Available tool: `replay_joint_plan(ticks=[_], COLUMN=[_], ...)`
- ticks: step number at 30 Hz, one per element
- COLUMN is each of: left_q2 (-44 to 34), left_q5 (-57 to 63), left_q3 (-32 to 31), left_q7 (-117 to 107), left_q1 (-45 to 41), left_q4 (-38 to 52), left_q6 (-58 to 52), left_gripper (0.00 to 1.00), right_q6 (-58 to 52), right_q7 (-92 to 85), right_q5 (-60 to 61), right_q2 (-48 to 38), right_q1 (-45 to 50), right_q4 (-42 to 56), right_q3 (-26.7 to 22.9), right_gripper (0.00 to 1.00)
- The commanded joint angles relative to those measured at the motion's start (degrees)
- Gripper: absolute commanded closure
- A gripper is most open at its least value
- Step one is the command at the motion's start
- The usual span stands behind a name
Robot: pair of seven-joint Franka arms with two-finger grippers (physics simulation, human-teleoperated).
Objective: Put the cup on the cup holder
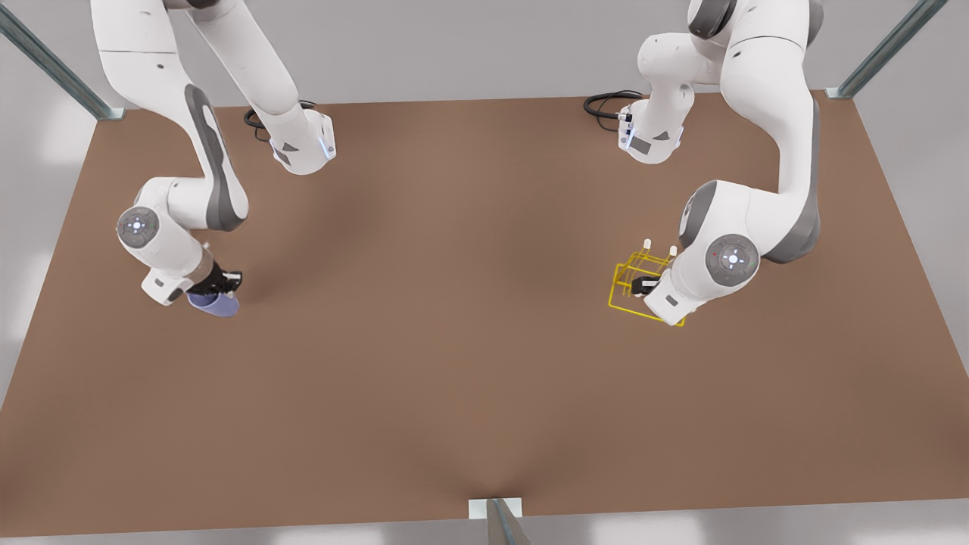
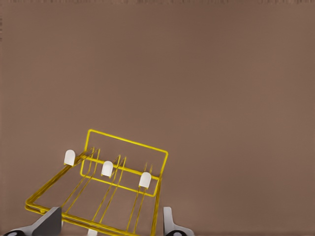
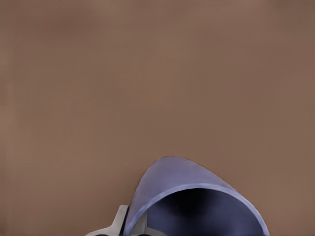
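We find the right gripper at the front view's left, low over the table, clamped on the cup. In the right wrist view the cup lies close against the camera with its open mouth turned toward the lens, one finger showing against its wall. The cup is lavender-blue, tilted on its side rather than upright; we cannot tell whether it touches the table.

The left gripper sits at the front view's right, down among the wires of the cup holder. In the left wrist view its fingers stand apart, one to each side of the near end of the cup holder, and nothing is held between them (contact with the wires cannot be judged). Three white-tipped pegs stand upright in a row across the yellow frame.

Cup and cup holder lie well apart, at opposite sides of the table, with broad brown surface between them. Both sit well in from the table's edges, and bare surface runs on toward the near edge.
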Motion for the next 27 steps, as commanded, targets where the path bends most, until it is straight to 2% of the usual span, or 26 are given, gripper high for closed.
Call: replay_joint_plan(ticks=[1, 2, 3, 5, 8, 9, 10, 11, 12, 14, 16, 17, 18, 20, 21, 24, 27], left_q2=[0.03, 0.03, -0.15, -0.33, -0.68, -0.77, -0.94, -0.85, -0.85, -0.77, -0.59, 0.02, 2.04, 7.85, 7.67, 8.11, 8.20], left_q5=[0.11, 0.11, 0.20, 0.29, 0.38, 0.38, 0.29, 0.29, 0.38, 0.38, 0.29, -0.41, -4.18, -17.11, -20.71, -22.65, -21.16], left_q3=[0.00, 0.00, 0.00, 0.17, 0.26, 0.26, 0.26, 0.26, 0.26, 0.35, 0.43, 0.35, -0.01, 0.35, 0.35, 0.52, 0.52], left_q7=[-0.03, -0.03, -0.03, -0.03, -0.12, -0.03, 0.32, 0.59, 0.59, 0.59, -0.38, -14.23, -31.19, -67.25, -73.40, -76.49, -77.55], left_q1=[0.01, 0.01, 0.10, 0.10, 0.36, 0.45, 1.41, 1.86, 1.94, 2.03, 2.03, 1.68, 1.24, 1.77, 2.56, 3.00, 2.82], left_q4=[0.00, -0.08, -0.08, 0.18, 0.18, 0.53, 0.71, 0.88, 0.80, 0.80, 2.46, 5.54, 10.10, 22.68, 22.68, 22.50, 22.06], left_q6=[0.18, 0.45, 0.54, 0.54, 0.54, 0.36, 0.19, 0.45, 0.36, 0.54, 0.54, 0.01, -0.52, 1.50, 3.87, 11.16, 11.70], left_gripper=[0.00, 0.00, 0.00, 0.00, 0.00, 0.00, 0.00, 0.00, 0.00, 0.00, 0.00, 0.00, 0.00, 0.00, 0.00, 0.00, 0.00], right_q6=[-8.49, -8.67, -9.98, -14.90, -16.67, -17.63, -19.56, -20.53, -20.97, -19.22, -11.13, -7.88, -7.26, -1.99, 0.56, 2.85, 2.41], right_q7=[12.02, 15.89, 18.97, 24.85, 35.93, 38.04, 38.92, 38.92, 39.01, 39.62, 42.96, 42.79, 42.09, 38.48, 38.39, 33.65, 33.38], right_q5=[6.52, 8.01, 8.19, 8.28, 12.85, 16.45, 21.98, 27.96, 32.62, 38.59, 51.68, 60.21, 63.47, 69.53, 70.59, 75.78, 75.69], right_q2=[2.16, 4.53, 6.90, 10.07, 19.82, 23.43, 26.33, 28.87, 31.43, 32.57, 33.45, 33.45, 33.80, 36.70, 37.93, 42.85, 44.00], right_q1=[12.03, 16.51, 22.22, 42.34, 66.60, 74.60, 84.79, 92.36, 95.79, 95.97, 95.71, 95.97, 96.15, 95.80, 95.62, 94.65, 92.90], right_q4=[5.38, 8.01, 11.00, 18.64, 33.94, 39.82, 45.36, 48.88, 52.31, 54.69, 54.51, 53.98, 53.98, 54.60, 55.04, 57.67, 58.11], right_q3=[1.47, 0.94, -2.04, -17.07, -33.42, -39.83, -50.11, -58.03, -61.37, -61.46, -61.38, -61.29, -61.03, -57.69, -55.58, -53.47, -53.11], right_gripper=[0.79, 0.79, 0.79, 0.79, 0.79, 0.79, 0.79, 0.79, 0.79, 0.79, 0.79, 0.79, 0.79, 0.79, 0.79, 0.79, 0.79])
